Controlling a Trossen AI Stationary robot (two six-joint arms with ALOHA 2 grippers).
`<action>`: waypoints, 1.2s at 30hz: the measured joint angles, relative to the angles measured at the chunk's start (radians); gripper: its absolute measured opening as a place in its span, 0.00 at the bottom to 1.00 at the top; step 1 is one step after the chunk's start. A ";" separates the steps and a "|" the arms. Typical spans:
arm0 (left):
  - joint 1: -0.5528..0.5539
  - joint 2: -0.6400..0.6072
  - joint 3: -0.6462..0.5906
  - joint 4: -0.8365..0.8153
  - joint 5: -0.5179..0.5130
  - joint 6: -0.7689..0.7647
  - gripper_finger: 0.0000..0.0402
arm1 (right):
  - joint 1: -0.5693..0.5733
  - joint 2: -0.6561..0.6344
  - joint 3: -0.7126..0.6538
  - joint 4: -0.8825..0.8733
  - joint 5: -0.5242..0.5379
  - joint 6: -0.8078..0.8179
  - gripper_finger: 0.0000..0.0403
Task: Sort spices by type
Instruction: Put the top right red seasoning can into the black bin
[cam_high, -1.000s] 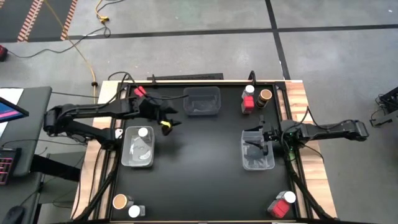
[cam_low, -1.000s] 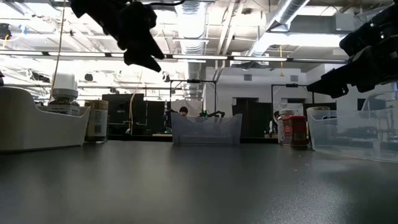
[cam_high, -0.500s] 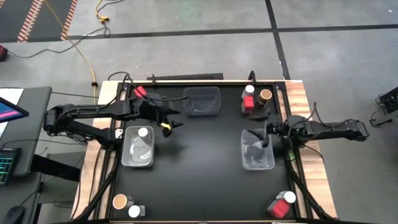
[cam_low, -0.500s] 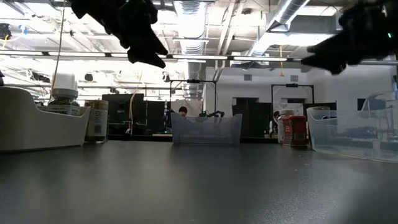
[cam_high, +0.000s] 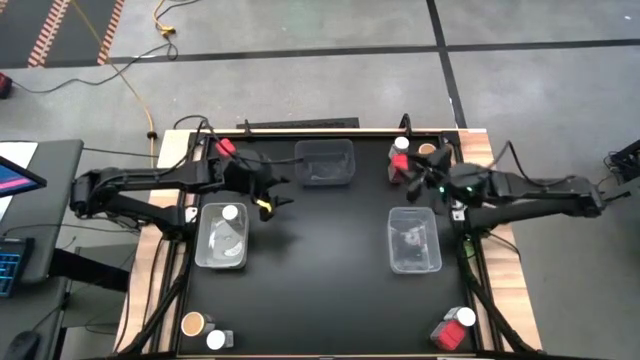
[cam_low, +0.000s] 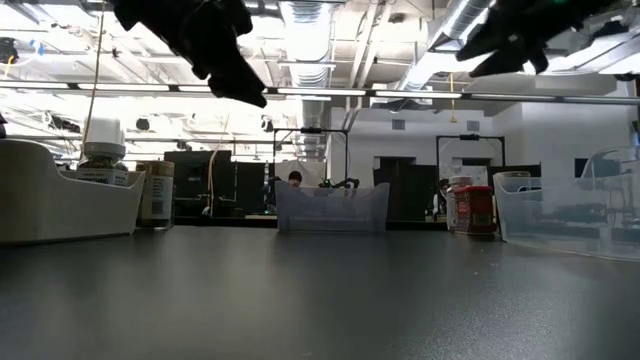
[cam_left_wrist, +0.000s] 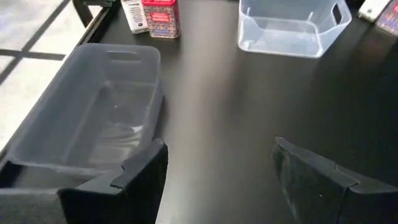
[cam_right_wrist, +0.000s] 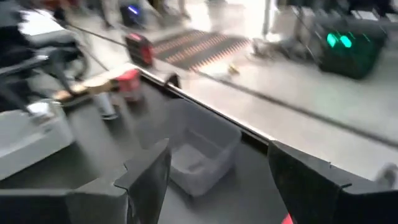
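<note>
Spices stand in the table's corners: a red tin, a white-capped jar (cam_high: 400, 145) and a brown-lidded jar (cam_high: 428, 153) far right, a red tin (cam_high: 225, 148) far left, a tan-lidded jar (cam_high: 193, 323) and a white-capped one near left, and a red and a white one (cam_high: 455, 330) near right. Another white-capped jar (cam_high: 231, 213) stands in the left bin (cam_high: 222, 250). My left gripper (cam_left_wrist: 217, 168) hangs open above the table between the far bin and the left bin. My right gripper (cam_right_wrist: 217, 162) hangs open, high beside the far-right spices, holding nothing.
Three clear bins stand on the black table: one at the far middle (cam_high: 325, 163), one at the left, one at the right (cam_high: 413, 245). The middle of the table between them is bare. Wooden rails edge the table's left and right sides.
My right gripper has risen from above the right bin and gone toward the far edge, to beside the far-right spices, tipping up from pointing down to nearly level. Its fingers stay apart. My left gripper has stayed in place and rolled a little.
</note>
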 joint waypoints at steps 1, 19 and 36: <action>0.020 -0.011 -0.004 -0.003 0.019 0.019 0.68 | -0.017 0.039 0.042 -0.046 0.000 0.039 0.73; 0.225 -0.202 -0.080 -0.037 0.146 0.148 0.68 | -0.324 0.621 0.491 -0.764 -0.380 0.660 0.73; 0.243 -0.207 -0.080 -0.099 0.144 0.112 0.68 | -0.546 0.749 0.359 -0.669 -0.495 0.524 0.73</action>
